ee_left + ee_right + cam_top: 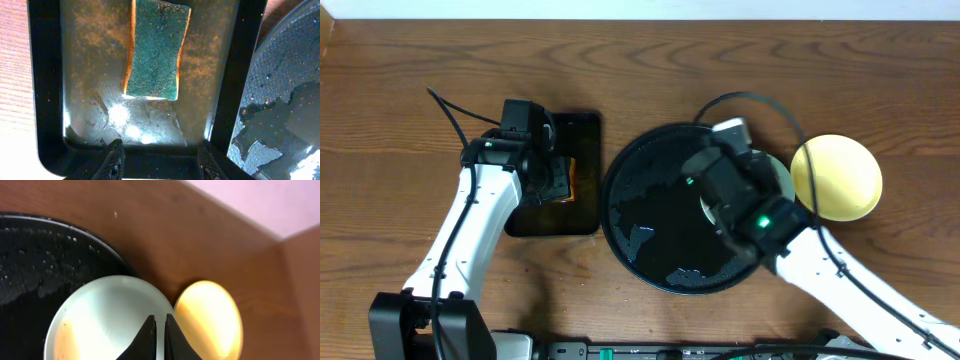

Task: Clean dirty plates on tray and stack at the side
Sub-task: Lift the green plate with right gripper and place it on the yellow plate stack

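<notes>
The pale plate (100, 315) is pinched by the right tool (160, 317) over the tray (610, 215) rim, likely to be set down on the round black tray; the left tool (160, 147) is seen open.

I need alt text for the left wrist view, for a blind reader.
A green scouring sponge lies in a wet rectangular black tray. The left gripper hangs open over its rim; the round black tray shows at right.

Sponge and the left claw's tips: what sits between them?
Only the wet-looking floor and black rim of the rectangular tray separate the sponge from the left gripper, seen in the left wrist view.
</notes>
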Motion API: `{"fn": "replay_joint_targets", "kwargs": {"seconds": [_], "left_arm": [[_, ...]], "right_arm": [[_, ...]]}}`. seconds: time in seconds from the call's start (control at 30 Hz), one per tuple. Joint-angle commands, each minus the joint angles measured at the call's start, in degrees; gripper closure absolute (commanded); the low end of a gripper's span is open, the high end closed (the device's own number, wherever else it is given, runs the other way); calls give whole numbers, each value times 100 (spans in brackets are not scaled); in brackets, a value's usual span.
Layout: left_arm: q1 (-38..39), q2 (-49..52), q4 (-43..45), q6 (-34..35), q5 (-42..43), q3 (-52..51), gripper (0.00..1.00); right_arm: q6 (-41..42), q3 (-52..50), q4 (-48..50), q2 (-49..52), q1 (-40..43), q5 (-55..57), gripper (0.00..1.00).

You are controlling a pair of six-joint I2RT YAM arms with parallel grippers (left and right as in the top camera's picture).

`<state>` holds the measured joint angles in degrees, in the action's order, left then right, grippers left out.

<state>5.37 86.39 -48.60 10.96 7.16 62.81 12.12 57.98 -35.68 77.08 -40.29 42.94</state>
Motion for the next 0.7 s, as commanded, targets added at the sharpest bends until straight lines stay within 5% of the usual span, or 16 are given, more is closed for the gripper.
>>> {"fn": "replay_joint_targets", "kwargs": {"seconds": [0.0, 0.17, 0.23, 0.33, 0.37, 0.4, 0.43, 0.47, 0.6, 0.63, 0.67], "left_arm": [[-13, 9, 0, 76, -11, -13, 51], [-13, 7, -2, 76, -11, -13, 51], [-13, 9, -2, 76, -11, -13, 51], [-13, 9, -2, 76, -11, -13, 51], [-13, 9, -2, 76, -11, -13, 51], [-13, 7, -4, 76, -11, -13, 51], [-13, 7, -2, 76, -11, -13, 51], [-13, 7, -2, 76, -11, -13, 51], [-13, 9, -2, 76, -9, -13, 51], [-13, 7, -2, 76, -11, -13, 51], [-13, 7, -2, 76, -11, -13, 51]], "right_arm": [[1040, 9, -203, -57, 632, -1088, 92], [1145, -2, -660, -44, 1926, -2765, 74], [1143, -17, -763, -7, 2306, -3141, 43], [1137, -105, -826, 59, 2815, -3436, 23], [1137, -153, -828, 83, 2968, -3504, 9], [1082, -208, -824, 90, 3104, -3611, 16], [938, -282, -787, 94, 3222, -3759, 77], [874, -358, -787, 94, 3329, -3910, 99], [796, -627, -721, 94, 3556, -4041, 99], [798, -667, -693, 94, 3578, -4011, 69], [796, -732, -616, 94, 3593, -3971, 25]]}}
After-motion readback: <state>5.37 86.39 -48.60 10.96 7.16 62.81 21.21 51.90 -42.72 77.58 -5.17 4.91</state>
